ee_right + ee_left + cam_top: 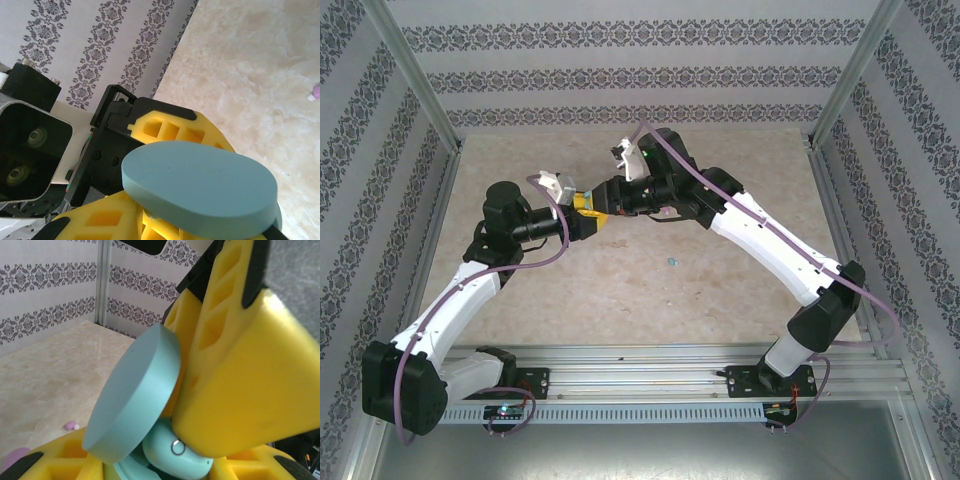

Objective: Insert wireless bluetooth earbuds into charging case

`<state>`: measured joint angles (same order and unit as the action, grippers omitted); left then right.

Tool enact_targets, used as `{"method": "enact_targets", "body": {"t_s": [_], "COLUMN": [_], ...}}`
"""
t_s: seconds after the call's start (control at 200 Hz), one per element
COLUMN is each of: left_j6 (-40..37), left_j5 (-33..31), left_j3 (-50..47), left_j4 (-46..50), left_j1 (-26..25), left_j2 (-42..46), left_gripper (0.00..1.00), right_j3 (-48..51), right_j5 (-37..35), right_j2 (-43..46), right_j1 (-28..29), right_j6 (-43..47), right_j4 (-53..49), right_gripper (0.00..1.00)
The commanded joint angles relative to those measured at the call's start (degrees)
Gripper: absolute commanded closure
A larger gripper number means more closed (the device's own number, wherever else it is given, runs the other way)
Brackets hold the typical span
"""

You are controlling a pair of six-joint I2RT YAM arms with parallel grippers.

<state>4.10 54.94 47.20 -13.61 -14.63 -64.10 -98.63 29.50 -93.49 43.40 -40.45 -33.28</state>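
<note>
Left wrist view: left jaws are clamping the open cyan case [135, 400], right jaws unreadable, pink earbud [70, 426] lying loose on the bench [60, 375].

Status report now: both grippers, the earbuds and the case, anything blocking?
Left gripper shut on cyan case, lid open. Right gripper at the case opening, grip unclear. One pink earbud loose on table. No obstruction seen.
</note>
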Motion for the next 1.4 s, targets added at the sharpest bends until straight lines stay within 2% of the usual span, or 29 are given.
{"method": "enact_targets", "body": {"t_s": [0.0, 0.32, 0.64, 1.104, 1.399], "left_j6": [-0.7, -1.5, -1.7, -2.1, -3.1], "left_j5": [1.2, 0.4, 0.2, 0.1, 0.2], "left_j3": [2.4, 2.1, 2.1, 2.8, 2.3], "left_j4": [-2.5, -2.3, -2.1, -1.6, -1.2], "left_j1": [-0.5, -0.5, -0.5, -0.5, -0.5], "left_j2": [0.5, 0.6, 0.0, -0.8, -1.1], "left_gripper": [0.79, 0.79, 0.79, 0.79, 0.79], "right_j3": [-0.2, 3.0, 5.3, 3.3, 1.0], "right_j5": [0.5, 0.9, -2.8, -8.5, -6.0], "right_j2": [-1.7, -0.4, 1.7, 2.4, 2.9], "right_j1": [0.4, 0.1, 0.2, 0.7, 0.5], "right_j6": [-1.8, -7.7, -5.3, -0.3, 0.2], "right_j4": [1.0, 8.1, 4.0, -2.6, -2.2], "right_gripper": [0.77, 0.78, 0.78, 0.66, 0.63]}}
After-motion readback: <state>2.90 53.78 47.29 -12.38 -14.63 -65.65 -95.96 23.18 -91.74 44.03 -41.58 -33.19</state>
